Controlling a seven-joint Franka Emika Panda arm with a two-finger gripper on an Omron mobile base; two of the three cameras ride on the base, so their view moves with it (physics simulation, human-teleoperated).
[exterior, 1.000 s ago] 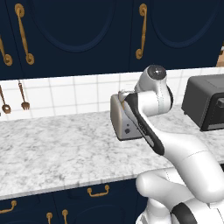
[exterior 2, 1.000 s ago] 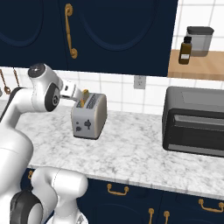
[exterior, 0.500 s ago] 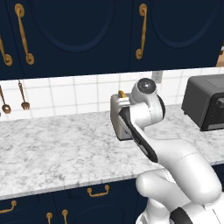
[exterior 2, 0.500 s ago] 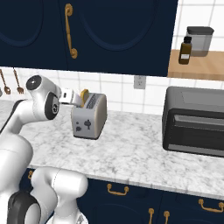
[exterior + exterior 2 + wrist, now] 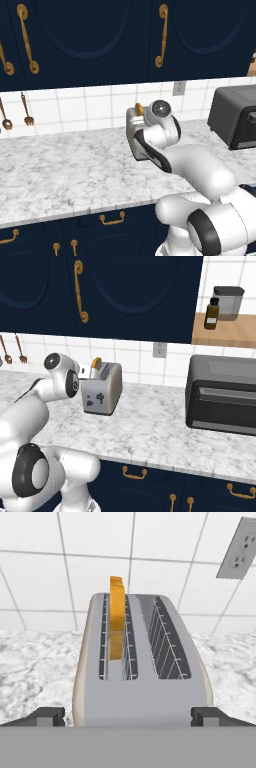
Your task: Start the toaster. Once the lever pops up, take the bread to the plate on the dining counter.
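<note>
Right now the toaster (image 5: pixel 102 389) is sitting on the marbled counter (image 5: pixel 150 431) near the tiled wall (image 5: pixel 165 542), with its narrow face and dark controls turned toward the right base camera. On that face a small dark tab, the lever (image 5: pixel 100 398), is showing beside a round knob (image 5: pixel 89 402), though it is too small to tell how high it is sitting. Bread (image 5: pixel 117 617) is standing upright in the left of the two slots as the hand camera is seeing them, its golden crust poking above the top of the toaster; the other slot (image 5: pixel 167 644) is showing bare wire guides.

The gripper (image 5: pixel 128 717) is hovering just in front of the toaster and a little above it, looking down along its length. Its two dark fingertips (image 5: pixel 45 716) are standing spread wide, one at each lower corner of the hand view, roughly as far apart as the toaster body is wide, and they are gripping nothing. In the left base view the arm is covering most of the toaster (image 5: pixel 134 134), with the bread (image 5: pixel 139 108) peeking out beside the wrist.

A black toaster oven (image 5: pixel 222 394) is sitting well apart to the right on the same counter. An outlet (image 5: pixel 239 548) is on the wall behind, and utensils (image 5: pixel 26 108) are hanging on the tiles to the left.
</note>
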